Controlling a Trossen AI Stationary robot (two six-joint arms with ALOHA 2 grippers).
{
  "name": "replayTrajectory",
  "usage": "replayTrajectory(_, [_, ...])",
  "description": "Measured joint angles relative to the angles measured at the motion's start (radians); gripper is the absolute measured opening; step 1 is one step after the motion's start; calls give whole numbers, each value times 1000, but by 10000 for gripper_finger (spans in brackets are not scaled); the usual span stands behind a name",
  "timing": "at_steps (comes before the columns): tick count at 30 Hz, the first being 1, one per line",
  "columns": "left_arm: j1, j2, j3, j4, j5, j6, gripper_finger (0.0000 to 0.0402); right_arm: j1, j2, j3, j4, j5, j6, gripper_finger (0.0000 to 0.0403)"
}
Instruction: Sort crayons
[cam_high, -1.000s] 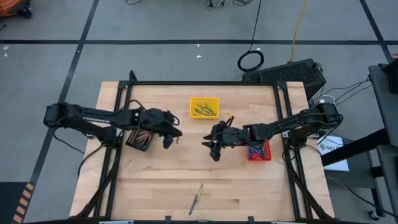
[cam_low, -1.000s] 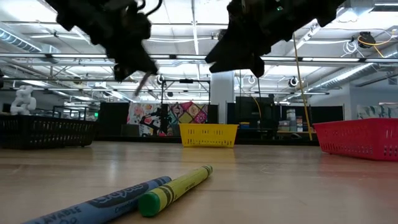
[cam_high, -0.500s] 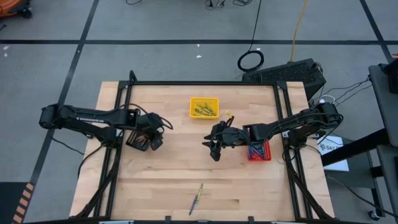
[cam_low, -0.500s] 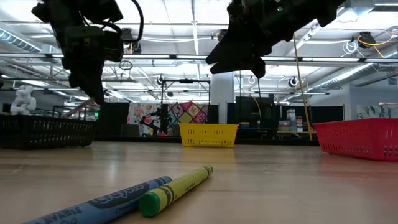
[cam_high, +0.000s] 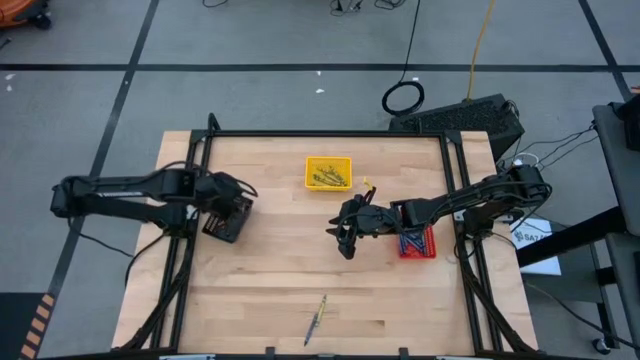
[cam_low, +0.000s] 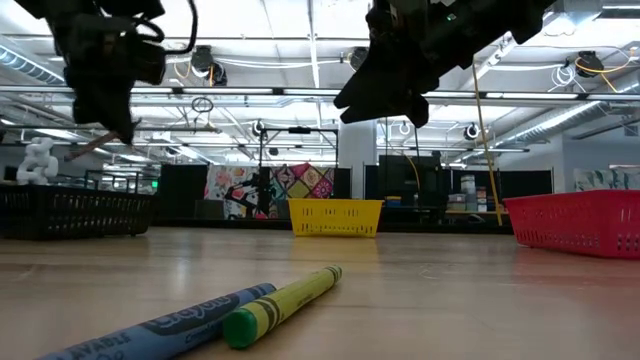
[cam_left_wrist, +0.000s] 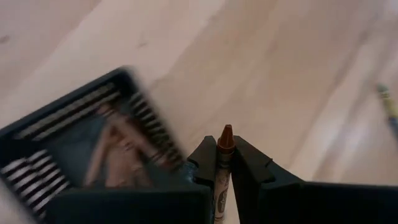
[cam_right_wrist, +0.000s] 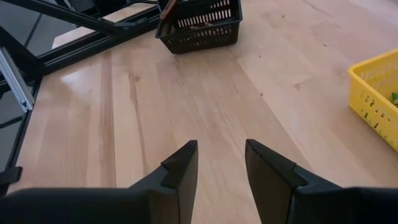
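Observation:
My left gripper (cam_high: 236, 208) hangs over the black tray (cam_high: 222, 224) at the table's left, shut on a brown crayon (cam_left_wrist: 223, 154). Several brown crayons lie inside that tray (cam_left_wrist: 87, 155). My right gripper (cam_high: 342, 238) hovers open above the table's middle, beside the red tray (cam_high: 417, 243), with nothing between its fingers (cam_right_wrist: 221, 155). A blue crayon (cam_low: 165, 325) and a yellow-green crayon (cam_low: 285, 303) lie side by side on the wood near the front edge (cam_high: 319, 319). My left gripper pinches the brown crayon between its two fingers, on the paper-wrapped shaft just behind the tip (cam_left_wrist: 222, 163). The crayon lies across the fingers, with its brown point (cam_left_wrist: 227, 132) sticking out past them. It is lifted clear above the black tray's edge.
A yellow tray (cam_high: 328, 172) with yellowish crayons stands at the far middle, and a small yellow piece (cam_high: 367, 185) to its right is on my right gripper. The red tray holds blue crayons. Bare wood (cam_high: 280, 270) spreads between the trays and the front edge.
My left gripper has carried the brown crayon from left of the table's middle toward the left edge and now stands over the black tray. It has tipped more steeply downward and rolled a little on the way. It has stayed shut on the crayon.

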Motion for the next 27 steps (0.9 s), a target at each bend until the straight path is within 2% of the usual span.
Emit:
replayTrajectory(4, [38, -9, 0, -83, -30, 3, 25, 0, 0, 0, -1, 0, 0, 118])
replayTrajectory(14, [77, 14, -28, -163, -53, 12, 25, 0, 0, 0, -1, 2, 7, 118])
replayTrajectory(19, [79, 20, -92, -113, -52, 5, 25, 2, 0, 0, -1, 2, 11, 118])
replayTrajectory(27, [79, 37, -125, -44, -40, 4, 25, 2, 0, 0, 0, 2, 19, 118])
